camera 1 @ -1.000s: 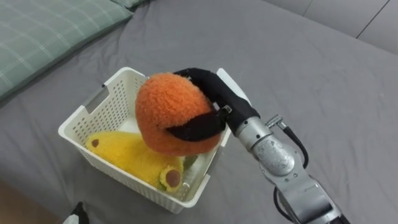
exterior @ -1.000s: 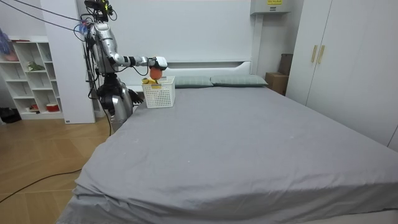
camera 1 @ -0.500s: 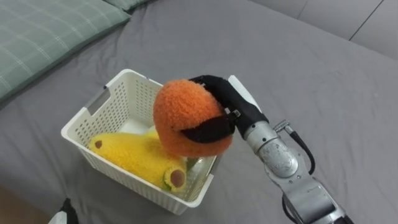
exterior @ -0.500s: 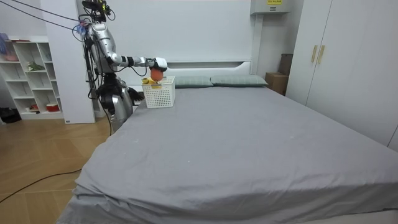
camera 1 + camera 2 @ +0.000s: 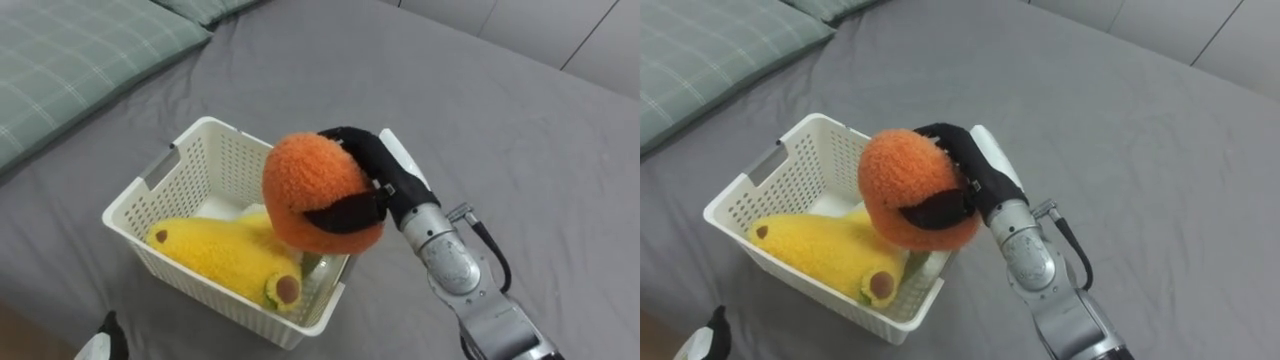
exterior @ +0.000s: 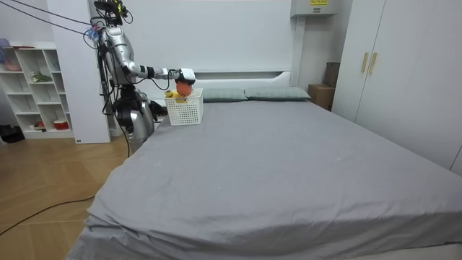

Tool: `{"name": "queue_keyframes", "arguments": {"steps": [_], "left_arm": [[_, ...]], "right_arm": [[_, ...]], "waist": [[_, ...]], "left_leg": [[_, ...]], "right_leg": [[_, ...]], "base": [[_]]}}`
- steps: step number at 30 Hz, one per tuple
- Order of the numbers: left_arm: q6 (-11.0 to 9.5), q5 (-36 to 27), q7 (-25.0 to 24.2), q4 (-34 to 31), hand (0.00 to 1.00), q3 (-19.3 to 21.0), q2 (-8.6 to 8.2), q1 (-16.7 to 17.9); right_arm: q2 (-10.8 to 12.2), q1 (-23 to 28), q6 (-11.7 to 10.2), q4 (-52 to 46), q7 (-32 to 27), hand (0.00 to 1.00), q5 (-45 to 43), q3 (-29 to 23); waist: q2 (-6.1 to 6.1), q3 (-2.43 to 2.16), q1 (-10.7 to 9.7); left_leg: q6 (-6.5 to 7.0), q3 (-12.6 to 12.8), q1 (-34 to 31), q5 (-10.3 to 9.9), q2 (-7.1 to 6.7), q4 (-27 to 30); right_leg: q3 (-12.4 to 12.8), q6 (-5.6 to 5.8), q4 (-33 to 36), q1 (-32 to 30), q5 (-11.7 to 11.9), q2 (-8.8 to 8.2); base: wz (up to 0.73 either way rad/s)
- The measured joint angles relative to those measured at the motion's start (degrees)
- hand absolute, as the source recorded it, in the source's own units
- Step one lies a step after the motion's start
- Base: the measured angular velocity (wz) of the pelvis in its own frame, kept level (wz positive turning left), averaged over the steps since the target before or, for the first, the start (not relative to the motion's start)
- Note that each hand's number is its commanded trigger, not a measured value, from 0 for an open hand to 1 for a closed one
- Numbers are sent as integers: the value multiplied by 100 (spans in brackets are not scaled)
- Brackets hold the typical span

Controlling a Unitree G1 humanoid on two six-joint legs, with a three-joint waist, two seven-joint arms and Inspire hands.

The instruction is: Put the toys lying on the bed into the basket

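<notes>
A part of the left hand shows at the lower left edge, near the white basket that stands on the grey bed beside a checked pillow. A yellow plush toy lies in the basket. Over the basket's right end, the right hand has its dark fingers curled round an orange plush ball.

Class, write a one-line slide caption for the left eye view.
Robot's right hand holds a fuzzy orange toy above a white basket on the grey bed, a yellow plush toy already inside.
</notes>
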Motion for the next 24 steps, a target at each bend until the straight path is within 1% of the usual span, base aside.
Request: {"name": "queue_keyframes", "arguments": {"steps": [4,8,9,10,24], "left_arm": [[36,-10,1,0,0,0,-33,5],[36,-9,1,0,0,-11,-54,17],[36,-9,1,0,0,-11,-56,26],[36,-7,0,0,0,-11,-56,30],[33,-15,0,0,0,-21,-51,71]], "right_arm": [[-1,1,2,0,1,0,-621,1],[-2,1,2,0,3,0,-774,1],[-2,2,2,0,3,29,-798,1],[-2,1,2,1,3,100,-799,-2],[-1,1,2,108,8,100,-795,-5]], "waist": [[15,-18,-17],[16,-20,-31],[16,-20,-36],[18,-18,-37],[21,-18,-44]], "left_leg": [[0,-11,-9,0,-3,-3],[3,-22,-14,-2,-5,-8],[5,-27,-16,-3,-5,-8],[7,-30,-15,-5,-4,-6],[29,-41,-13,-8,-17,16]], "right_leg": [[2,1,1,2,-1,0],[6,1,14,6,0,-2],[6,0,24,5,0,-3],[7,1,37,6,-1,-4],[5,11,76,14,4,-25]], "base": [[0],[0],[0],[0],[0]]}}
